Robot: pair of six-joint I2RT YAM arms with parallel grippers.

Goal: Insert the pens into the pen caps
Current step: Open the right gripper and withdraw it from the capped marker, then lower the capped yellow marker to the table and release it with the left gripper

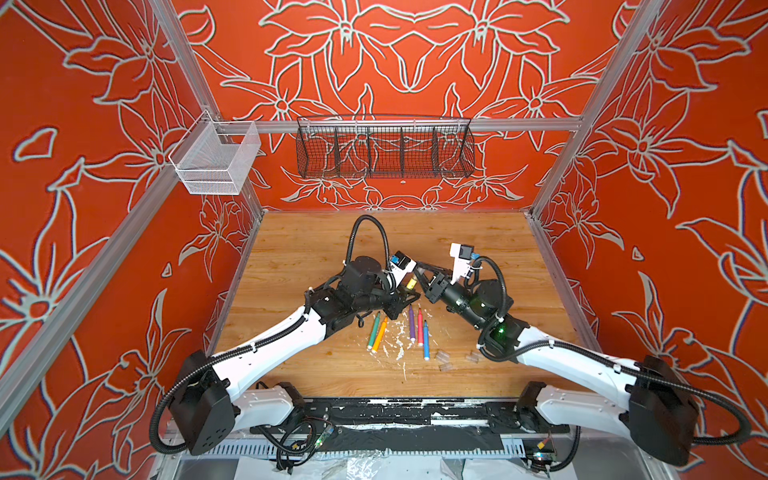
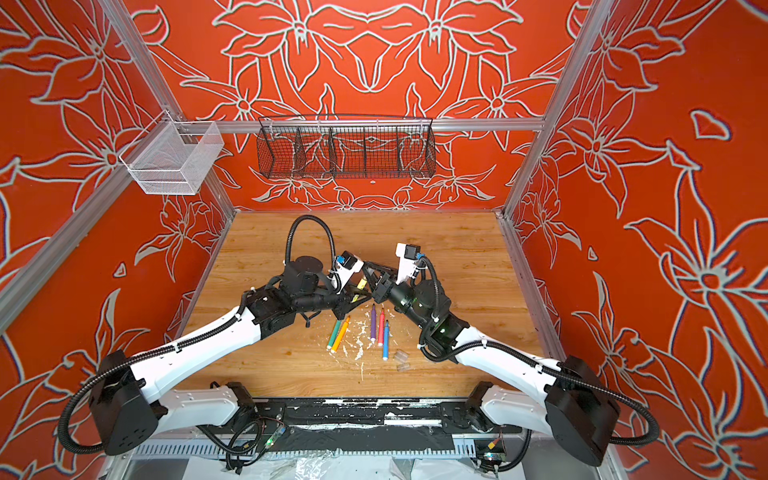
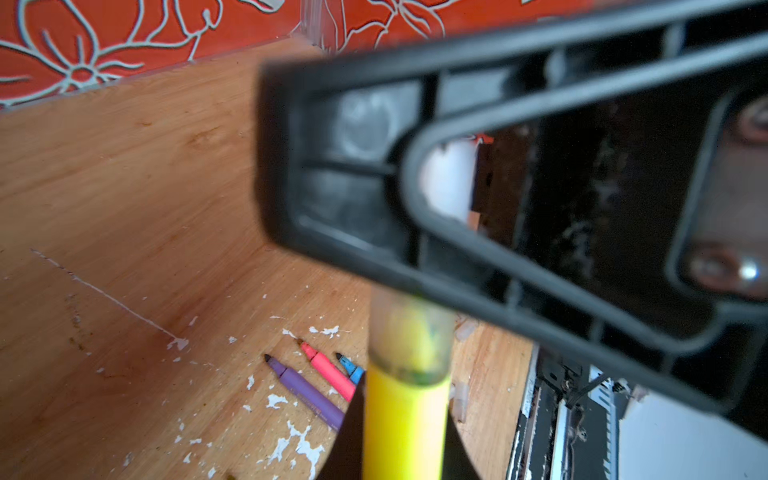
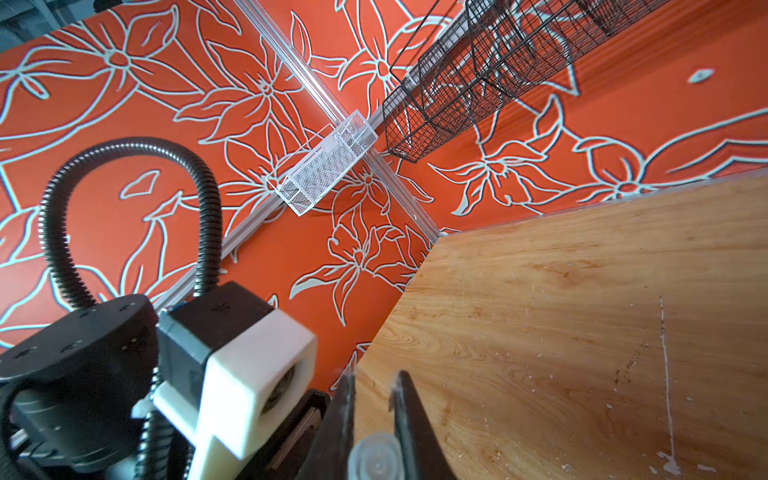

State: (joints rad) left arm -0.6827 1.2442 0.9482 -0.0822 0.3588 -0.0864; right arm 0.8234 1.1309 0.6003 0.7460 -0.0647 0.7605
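Yellow plastic, slim and smooth: the yellow pen (image 3: pixel 405 424) is clamped in my left gripper (image 3: pixel 405 446), jaws narrow around its barrel, tip pointing out past the fingers. My right gripper (image 4: pixel 376 399) is pinched on a clear cap (image 4: pixel 376 457). The two meet nose to nose above the table (image 4: pixel 582 332). From the left wrist, the cap's mouth is over the pen's tip and the yellow point shows through the plastic. I cannot tell whether it is fully seated.

To finish well, I judge that cap and barrel must share one line and that I should press straight along it, without twisting sideways. The cap is slick and held only near its closed end, so a skewed push could cock it or squirt it out of my right fingers. The barrel needs a firm hold too, or it may slide back through the left jaws.

Below my grippers the purple pen (image 3: pixel 305 392), pink-red pen (image 3: pixel 328 370) and blue pen (image 3: pixel 351 368) lie close together. The green pen (image 1: pixel 373 330) and orange pen (image 1: pixel 380 334) lie toward my left arm's side. Loose caps (image 1: pixel 442 355) lie back toward my right arm. None touches me.

The left wrist camera housing (image 4: pixel 249 374) sits just beside my right fingers, and that is the tight spot. Beyond my right fingertips, bare wood runs to the table's far edge, well apart.
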